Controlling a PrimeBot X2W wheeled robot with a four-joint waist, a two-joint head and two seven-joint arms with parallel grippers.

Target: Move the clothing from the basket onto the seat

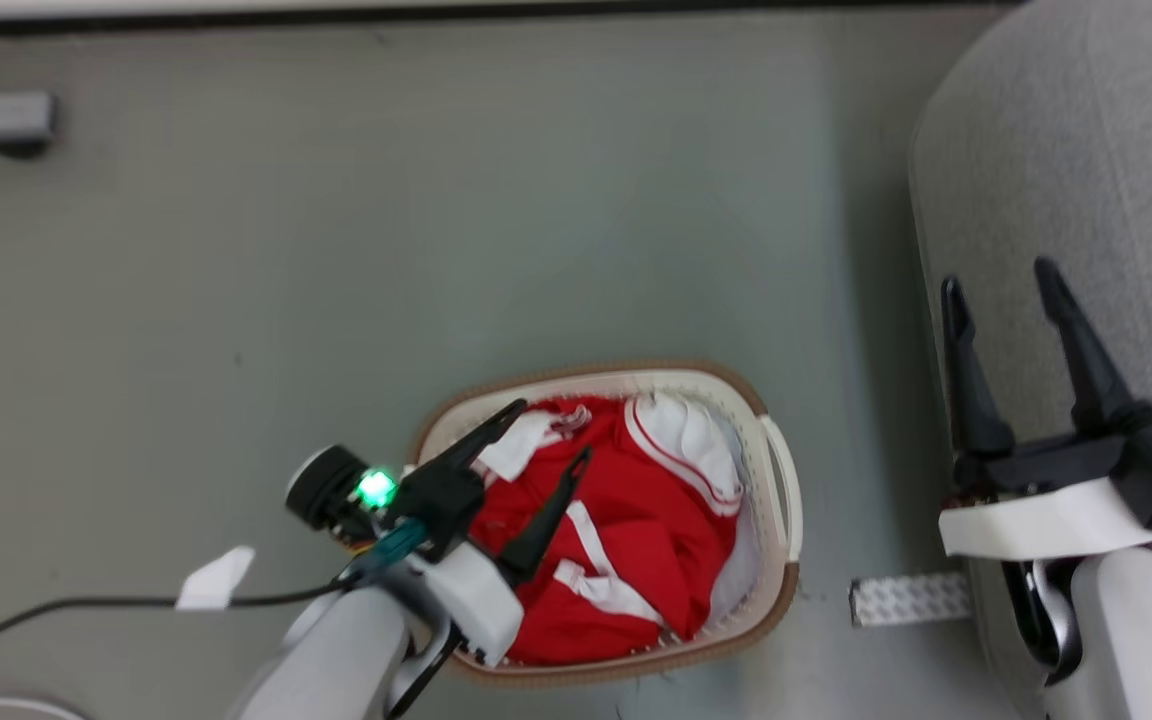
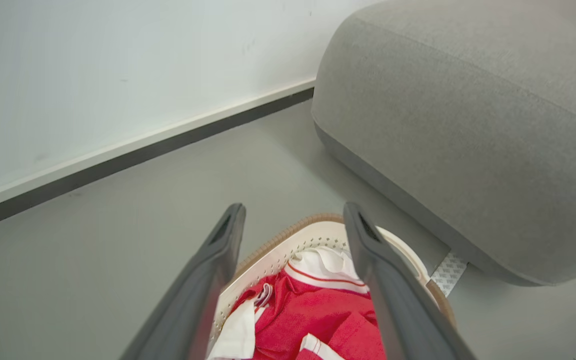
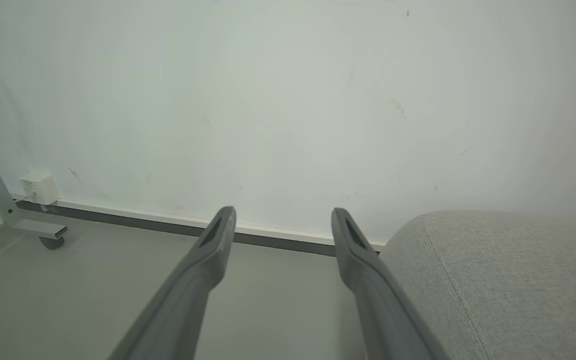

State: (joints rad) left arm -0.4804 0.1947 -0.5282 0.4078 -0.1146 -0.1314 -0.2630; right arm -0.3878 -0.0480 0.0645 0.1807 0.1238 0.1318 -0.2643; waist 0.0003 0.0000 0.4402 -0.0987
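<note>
Left jaws: spread wide, nothing between them.
Left gripper (image 1: 556, 428): over the near-left part of the basket, fingers slanting in across the heap. Whether the tips touch cloth cannot be told.
Right jaws: spread wide, empty.
Right gripper (image 1: 998, 275): over the edge of the seat, well apart from the basket, fingers pointing toward the wall.
Clothing (image 1: 636, 520): red pieces with white stripes, crumpled in one heap inside the basket. A white piece with red piping lies at the far-right end of the heap.
Basket (image 1: 786, 600): upright on the floor to the left of the seat, with a strip of bare floor between them. It looks full.
Seat (image 1: 1086, 150): grey upholstery on the robot's right. No red cloth lies on the part in view.
Strip (image 1: 906, 598): pale and patterned, flat on the floor between basket and seat.
Floor (image 1: 436, 200): grey, running to a white wall with a dark skirting line.
Done: nothing, by the look of it, as no piece has left the basket.
Left to do: the whole heap, meaning grasp, lift, carry right and lay on the seat.
Step in hand: likely the left arm's approach for a first pick.
</note>
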